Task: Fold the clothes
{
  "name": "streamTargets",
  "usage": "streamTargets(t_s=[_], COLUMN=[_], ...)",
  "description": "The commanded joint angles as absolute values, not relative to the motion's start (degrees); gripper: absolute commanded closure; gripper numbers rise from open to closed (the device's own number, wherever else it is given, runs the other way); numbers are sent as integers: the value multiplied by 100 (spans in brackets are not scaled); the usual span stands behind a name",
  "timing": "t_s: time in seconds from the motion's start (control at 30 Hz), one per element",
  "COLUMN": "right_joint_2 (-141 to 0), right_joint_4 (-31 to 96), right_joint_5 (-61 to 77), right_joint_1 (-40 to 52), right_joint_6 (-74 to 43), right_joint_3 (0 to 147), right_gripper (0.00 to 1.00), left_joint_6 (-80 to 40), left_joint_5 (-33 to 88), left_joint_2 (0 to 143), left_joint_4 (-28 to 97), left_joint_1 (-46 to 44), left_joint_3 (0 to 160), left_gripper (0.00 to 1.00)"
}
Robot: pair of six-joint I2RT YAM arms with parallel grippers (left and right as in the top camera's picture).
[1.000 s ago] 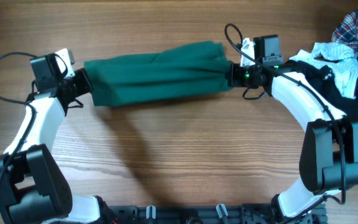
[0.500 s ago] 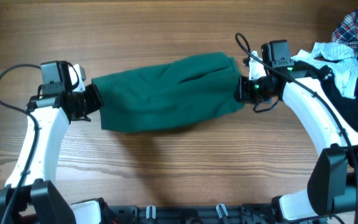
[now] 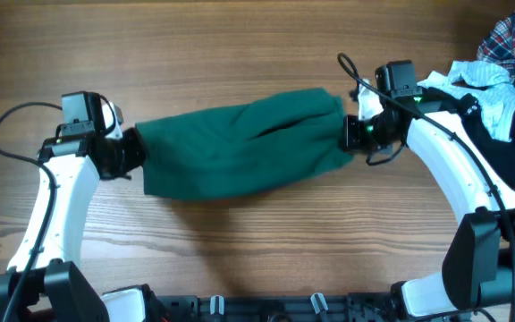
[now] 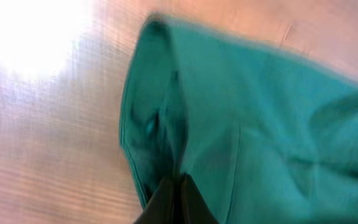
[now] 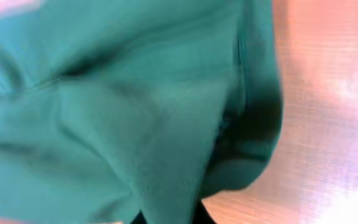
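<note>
A dark green garment [image 3: 240,148] is stretched across the middle of the wooden table, folded lengthwise into a long band. My left gripper [image 3: 135,150] is shut on its left end; the left wrist view shows the black fingertips [image 4: 178,190] pinched on the green cloth [image 4: 253,124]. My right gripper [image 3: 347,132] is shut on its right end; in the right wrist view the cloth [image 5: 135,106] covers most of the fingers [image 5: 169,214]. The cloth sags a little between the two grippers.
A pile of other clothes lies at the far right: a plaid shirt [image 3: 512,45], a white piece [image 3: 472,76] and a black piece [image 3: 508,148]. The right arm's cable [image 3: 347,63] loops above the garment's right end.
Both grippers have carried the garment toward the front of the table and a little to the right. The band is now broader and slacker than a second ago.
</note>
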State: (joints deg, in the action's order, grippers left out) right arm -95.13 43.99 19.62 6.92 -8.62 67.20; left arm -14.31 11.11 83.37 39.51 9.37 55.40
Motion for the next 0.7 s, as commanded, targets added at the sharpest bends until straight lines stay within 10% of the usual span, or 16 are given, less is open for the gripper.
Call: streamTargets(t_s=[0.0,0.67], right_joint_2=[-9371,-10610], right_joint_4=[3697,1999], right_joint_5=[1601,1662], right_joint_1=[650,657], right_joint_6=[-770,-753], right_joint_3=[6816,6814], right_gripper=[96,96], left_joint_6=[-1688,-1846], left_joint_5=[694,456], left_joint_2=[8289,10291], left_joint_4=[3170,941], left_joint_1=[921,921], left_joint_3=[5561,5561], left_gripper=[96,96])
